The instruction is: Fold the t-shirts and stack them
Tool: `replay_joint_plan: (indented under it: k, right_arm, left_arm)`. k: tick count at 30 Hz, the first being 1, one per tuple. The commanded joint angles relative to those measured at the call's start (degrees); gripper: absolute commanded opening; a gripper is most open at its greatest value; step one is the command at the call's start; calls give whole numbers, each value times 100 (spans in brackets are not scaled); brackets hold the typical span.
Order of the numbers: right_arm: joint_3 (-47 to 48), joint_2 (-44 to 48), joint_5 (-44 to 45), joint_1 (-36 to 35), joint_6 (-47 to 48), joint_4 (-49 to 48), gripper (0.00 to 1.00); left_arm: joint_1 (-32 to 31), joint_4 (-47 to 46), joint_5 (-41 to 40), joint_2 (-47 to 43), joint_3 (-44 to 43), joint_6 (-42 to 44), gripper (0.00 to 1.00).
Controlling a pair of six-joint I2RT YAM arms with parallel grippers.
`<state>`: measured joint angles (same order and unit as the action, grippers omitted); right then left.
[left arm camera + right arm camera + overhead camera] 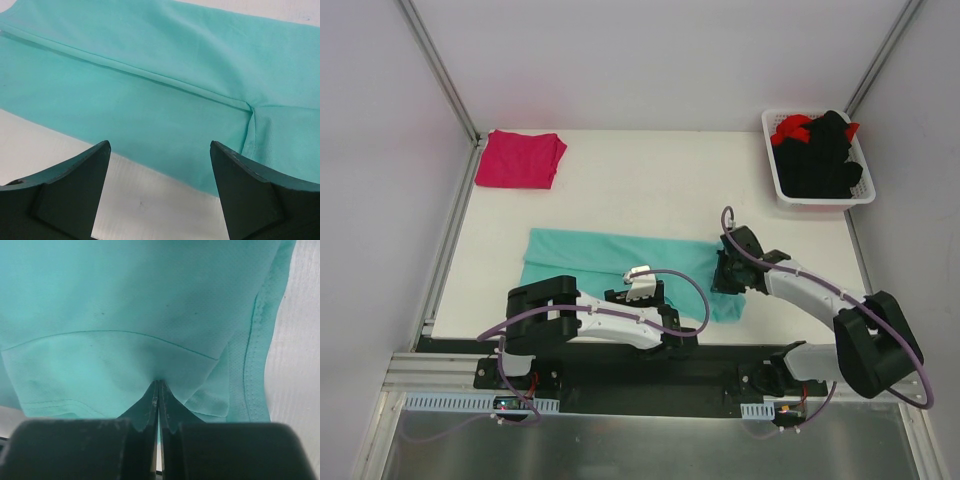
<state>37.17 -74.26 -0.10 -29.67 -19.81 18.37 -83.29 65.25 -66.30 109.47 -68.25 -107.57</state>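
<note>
A teal t-shirt [610, 262] lies folded into a long band across the near middle of the table. My right gripper [728, 272] is at its right end, jaws shut on a pinch of the teal cloth [150, 340]. My left gripper [642, 290] hovers over the shirt's near edge, open, nothing between its fingers [85, 180]; the teal t-shirt [150, 90] with a long seam fills that view ahead of them. A folded magenta-pink t-shirt [522, 158] rests at the far left corner.
A white basket [772, 165] at the far right holds black and red garments [820, 150]. White walls with metal rails bound the table at the back and sides. Bare table [650, 185] lies between the teal shirt and the back wall.
</note>
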Motion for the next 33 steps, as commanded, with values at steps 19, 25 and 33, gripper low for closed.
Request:
replay_joint_plan:
  k: [19, 25, 33]
  right_arm:
    - [-702, -599, -359, 374, -58, -818, 1]
    - [-702, -511, -386, 374, -58, -756, 1]
    - [-641, -440, -421, 374, -67, -668, 1]
  left_arm:
    - [-425, 339, -172, -356, -777, -45, 84]
    - [-399, -135, -260, -260, -620, -18, 86]
    - [-74, -1162, 38, 144, -171, 235, 90]
